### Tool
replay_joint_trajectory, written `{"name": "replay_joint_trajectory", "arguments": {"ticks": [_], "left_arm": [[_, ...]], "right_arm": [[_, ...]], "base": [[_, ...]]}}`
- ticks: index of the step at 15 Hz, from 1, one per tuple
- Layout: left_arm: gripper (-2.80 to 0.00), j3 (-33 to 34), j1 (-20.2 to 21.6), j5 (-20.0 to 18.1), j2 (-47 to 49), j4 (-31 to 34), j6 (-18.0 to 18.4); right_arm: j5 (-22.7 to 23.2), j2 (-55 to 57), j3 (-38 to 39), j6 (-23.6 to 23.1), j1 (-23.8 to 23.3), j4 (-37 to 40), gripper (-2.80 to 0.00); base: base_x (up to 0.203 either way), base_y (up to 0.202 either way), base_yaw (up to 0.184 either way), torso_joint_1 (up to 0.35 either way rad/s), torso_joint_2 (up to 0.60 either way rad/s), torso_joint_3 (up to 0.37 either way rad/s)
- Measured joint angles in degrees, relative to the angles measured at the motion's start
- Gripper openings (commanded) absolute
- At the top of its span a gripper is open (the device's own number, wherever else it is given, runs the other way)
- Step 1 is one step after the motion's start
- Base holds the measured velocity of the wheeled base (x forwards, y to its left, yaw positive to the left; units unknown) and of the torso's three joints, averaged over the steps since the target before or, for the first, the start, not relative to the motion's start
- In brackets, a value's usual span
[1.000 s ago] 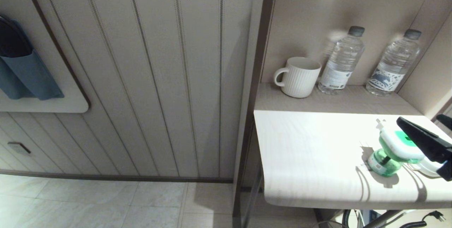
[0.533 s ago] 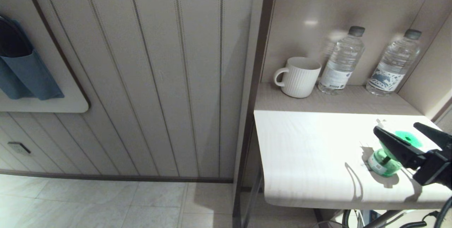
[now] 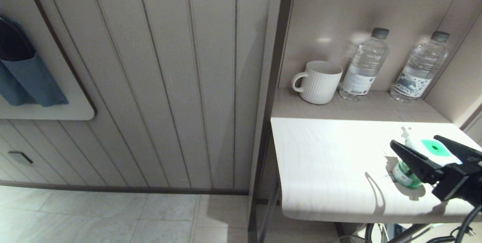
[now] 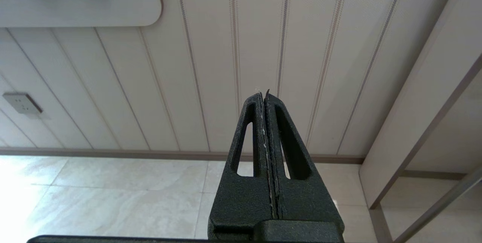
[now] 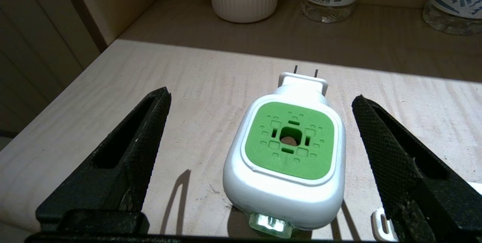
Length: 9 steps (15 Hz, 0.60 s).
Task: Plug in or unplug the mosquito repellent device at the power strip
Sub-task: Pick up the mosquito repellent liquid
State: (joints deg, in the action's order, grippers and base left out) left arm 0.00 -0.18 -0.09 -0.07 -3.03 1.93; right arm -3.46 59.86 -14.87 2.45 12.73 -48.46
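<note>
Left gripper (image 4: 265, 100) parked off to side, fingers pressed together, empty. Mug (image 3: 318, 81) and water bottles (image 3: 363, 66) on shelf behind, mug close to one bottle. Mosquito repellent device (image 3: 429, 152) upright on surface (image 3: 331, 167), unplugged, prongs facing shelf. Right gripper (image 3: 425, 145) spread wide, straddling white head, not touching. To do well: centre, squeeze head sides, not bottle. Power strip not seen.
</note>
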Motion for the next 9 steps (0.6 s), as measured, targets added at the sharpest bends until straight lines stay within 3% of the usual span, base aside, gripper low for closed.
{"name": "replay_joint_trajectory", "arguments": {"ticks": [9], "left_arm": [[-2.8, 0.0, 0.0, 0.0, 0.0, 0.0, 0.0]], "right_arm": [[0.0, 3.3, 1.3, -0.3, 0.0, -4.1, 0.0]], "base": [[0.0, 0.0, 0.0, 0.0, 0.0, 0.0]]}}
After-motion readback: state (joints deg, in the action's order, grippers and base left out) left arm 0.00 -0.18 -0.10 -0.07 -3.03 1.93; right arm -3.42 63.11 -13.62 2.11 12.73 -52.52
